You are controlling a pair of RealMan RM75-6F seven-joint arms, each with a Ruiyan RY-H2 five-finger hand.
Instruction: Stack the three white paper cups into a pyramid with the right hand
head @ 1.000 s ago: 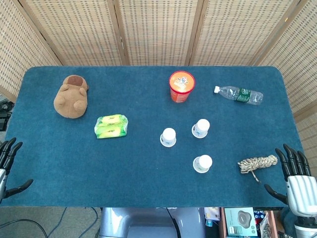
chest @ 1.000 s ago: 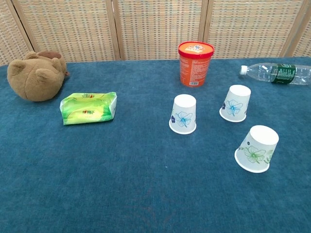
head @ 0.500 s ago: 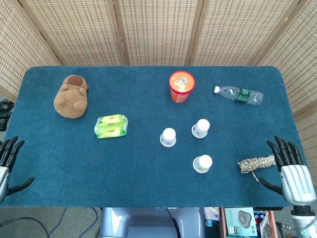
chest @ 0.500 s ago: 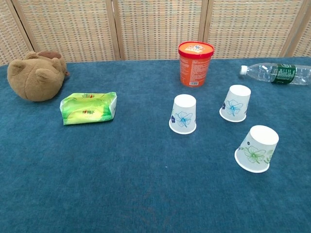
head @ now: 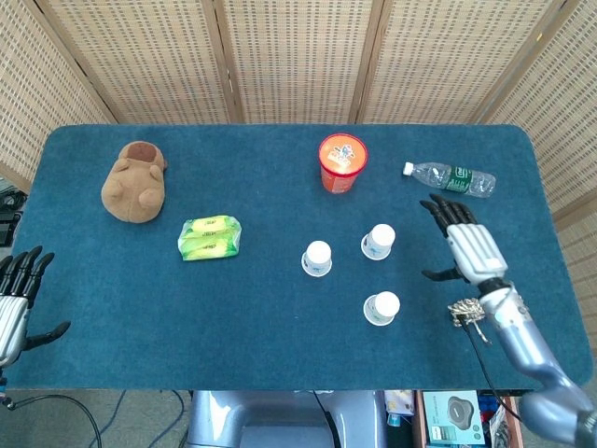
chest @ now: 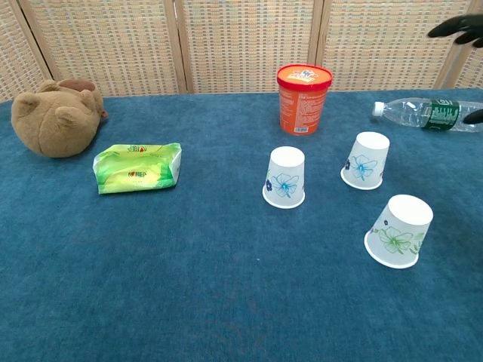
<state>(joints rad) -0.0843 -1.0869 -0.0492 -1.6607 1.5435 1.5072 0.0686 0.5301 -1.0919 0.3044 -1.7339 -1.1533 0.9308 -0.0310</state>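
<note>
we are holding our right hand (head: 466,245) open above the table (head: 140,289), fingers spread and empty, and all three white paper cups are standing upside down and apart from one another to its left: the far cup (head: 378,241) nearest it, the near cup (head: 381,308) below and to its left, the middle cup (head: 317,259) furthest off. nothing is stacked, so we are judging the step in hand to be the first reach, and we are thinking the far cup is the easiest one to close around; to do it well we should be coming in from the side, gripping the wall lightly so the thin paper is not crushing, and setting two cups side by side and touching before capping them with the third. beyond the fingertips a water bottle (head: 451,178) is lying on its side, and a coil of rope (head: 466,309) is sitting just under the wrist, both liable to be swept. further left are a plush toy (head: 135,182), an orange tub (head: 341,161) and a green packet (head: 210,237), well clear. our left hand (head: 13,303) is hanging open at the table's edge.
</note>
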